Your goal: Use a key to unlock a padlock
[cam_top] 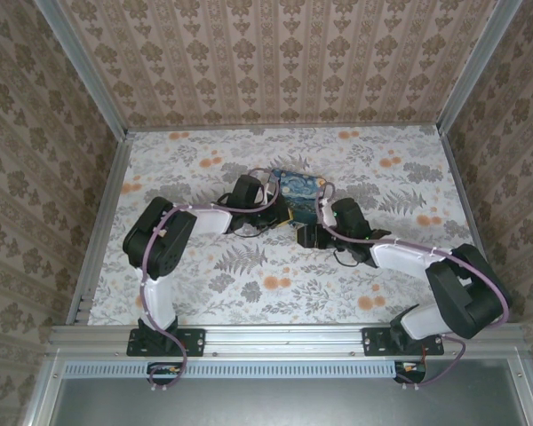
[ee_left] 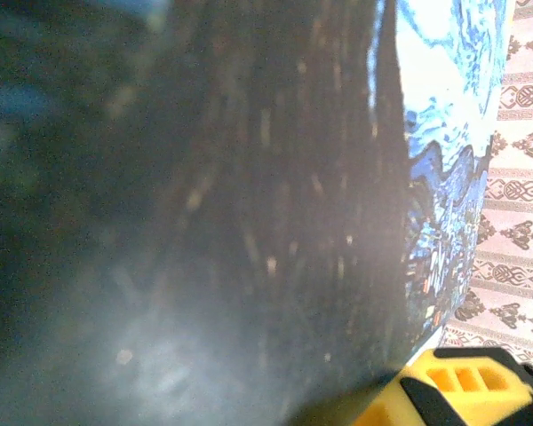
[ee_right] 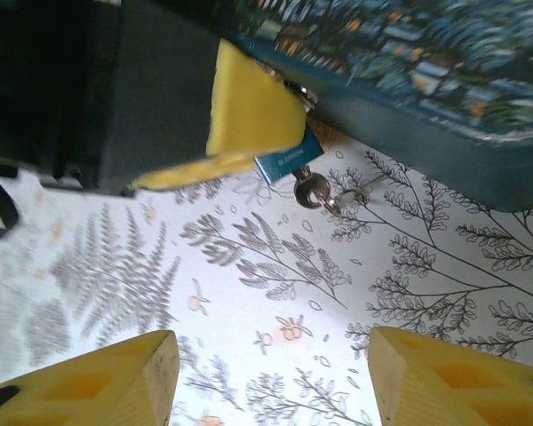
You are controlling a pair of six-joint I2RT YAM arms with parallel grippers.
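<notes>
right gripper (ee_right: pixel 274 377) hangs released, fingers spread, near the blue padlock (ee_right: pixel 287 161). left gripper (ee_right: pixel 262 146) is clenched on that padlock, key (ee_right: pixel 313 188) at its base, beside the painted box (ee_right: pixel 426 84).

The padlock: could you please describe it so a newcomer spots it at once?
Find the blue painted box mid-table. By its edge, the padlock pokes from under a yellow finger of the left gripper: small, bright blue, silver key below.
</notes>
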